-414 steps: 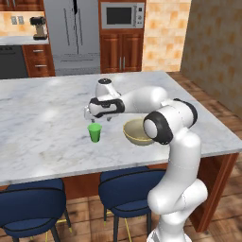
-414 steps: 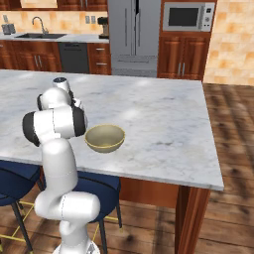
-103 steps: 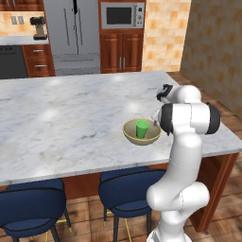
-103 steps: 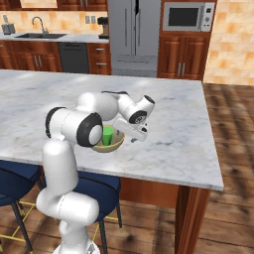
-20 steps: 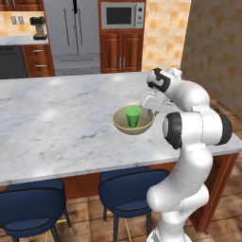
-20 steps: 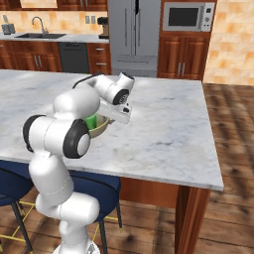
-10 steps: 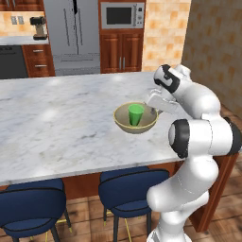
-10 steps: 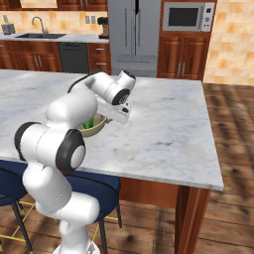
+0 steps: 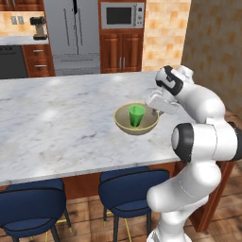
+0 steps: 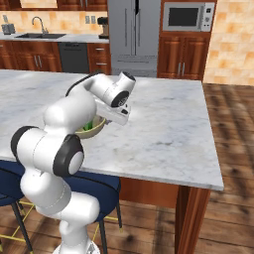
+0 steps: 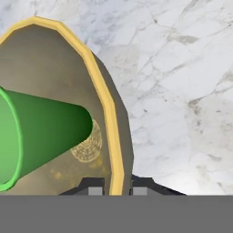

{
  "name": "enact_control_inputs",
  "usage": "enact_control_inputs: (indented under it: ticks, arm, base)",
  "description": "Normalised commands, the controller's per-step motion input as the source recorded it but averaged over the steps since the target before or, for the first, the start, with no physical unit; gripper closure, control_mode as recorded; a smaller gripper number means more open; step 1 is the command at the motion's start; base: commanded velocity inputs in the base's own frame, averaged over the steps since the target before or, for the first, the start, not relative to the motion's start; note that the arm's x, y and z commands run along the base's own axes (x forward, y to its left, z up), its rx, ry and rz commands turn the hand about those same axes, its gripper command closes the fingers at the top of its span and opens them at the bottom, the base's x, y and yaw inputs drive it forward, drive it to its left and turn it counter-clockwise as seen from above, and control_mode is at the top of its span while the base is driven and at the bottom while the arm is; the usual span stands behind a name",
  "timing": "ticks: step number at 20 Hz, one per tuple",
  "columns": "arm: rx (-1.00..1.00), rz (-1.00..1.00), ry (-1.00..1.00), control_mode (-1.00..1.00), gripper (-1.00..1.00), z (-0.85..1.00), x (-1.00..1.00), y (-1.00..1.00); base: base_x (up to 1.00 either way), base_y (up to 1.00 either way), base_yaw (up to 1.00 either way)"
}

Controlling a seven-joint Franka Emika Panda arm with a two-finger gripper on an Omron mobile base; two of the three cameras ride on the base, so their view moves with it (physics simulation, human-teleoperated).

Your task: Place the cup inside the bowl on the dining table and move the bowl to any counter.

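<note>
The tan bowl (image 9: 125, 124) is over the dining table (image 9: 56, 123) near its front edge, with the green cup (image 9: 136, 115) standing upright inside it. My gripper (image 9: 156, 109) is shut on the bowl's right rim. In the hand view my gripper (image 11: 113, 190) pinches the yellow rim, one finger (image 11: 94, 190) inside the bowl (image 11: 45, 68), and the cup (image 11: 45, 125) looms large at the left. In the right base view my arm hides most of the bowl (image 10: 96, 129); a sliver of the cup (image 10: 89, 127) shows. Whether the bowl rests on the marble or hangs just above it, I cannot tell.
Blue stools (image 9: 127, 184) stand under the table's near edge. The counter (image 10: 44, 36) with a sink runs along the back wall, beside a fridge (image 10: 134, 30). A coffee machine (image 9: 38, 27) sits on the counter (image 9: 19, 40) at the far left.
The bowl, with the cup in it, has barely moved in my grip. My forearm has swung further right and down.
</note>
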Motion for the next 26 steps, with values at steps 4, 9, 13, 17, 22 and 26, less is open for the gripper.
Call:
enact_control_inputs:
  ticks: [4,9,13,17,22,26]
  arm:
    - [0.00,0.00,0.00,-1.00,1.00,0.00,0.00,0.00]
    - [0.00,0.00,0.00,1.00,1.00,0.00,0.00,0.00]
    - [0.00,0.00,0.00,1.00,1.00,0.00,0.00,0.00]
    - [0.00,0.00,0.00,1.00,1.00,0.00,0.00,0.00]
    - [0.00,0.00,0.00,1.00,1.00,0.00,0.00,0.00]
    - [0.00,0.00,0.00,1.00,1.00,0.00,0.00,0.00]
  base:
    - [0.00,0.00,0.00]
    - [0.00,0.00,0.00]
    - [-0.48,-0.03,0.00]
    - [-0.82,0.00,0.00]
    - [-0.51,0.00,0.00]
    - [-0.33,0.35,0.00]
